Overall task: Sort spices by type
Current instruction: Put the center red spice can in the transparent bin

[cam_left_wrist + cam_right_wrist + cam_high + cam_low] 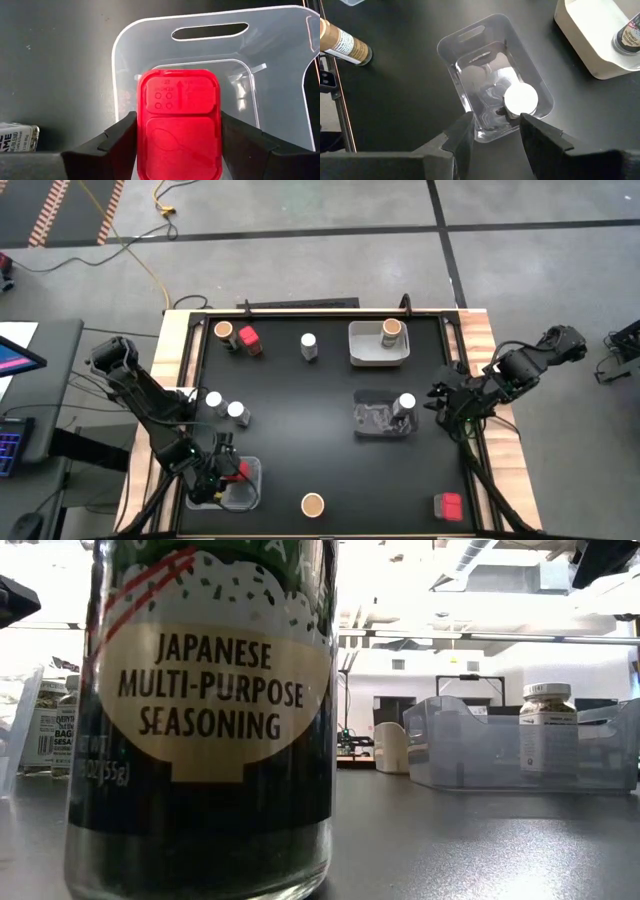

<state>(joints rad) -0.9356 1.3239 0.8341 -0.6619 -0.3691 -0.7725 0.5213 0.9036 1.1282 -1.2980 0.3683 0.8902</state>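
Red spice box (pixel 179 125) inside clear tray (pixel 285 60).

grey concrete floor (pixel 300 260) with a yellow cable (pixel 140 250); white walls (pixel 480 665) under bright ceiling lights

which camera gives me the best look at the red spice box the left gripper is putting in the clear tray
The left wrist view: the red spice box fills the frame, lid up, between the left gripper fingers, over the clear tray. The high view shows only a red speck under the arm. The low and right wrist views don't show it.
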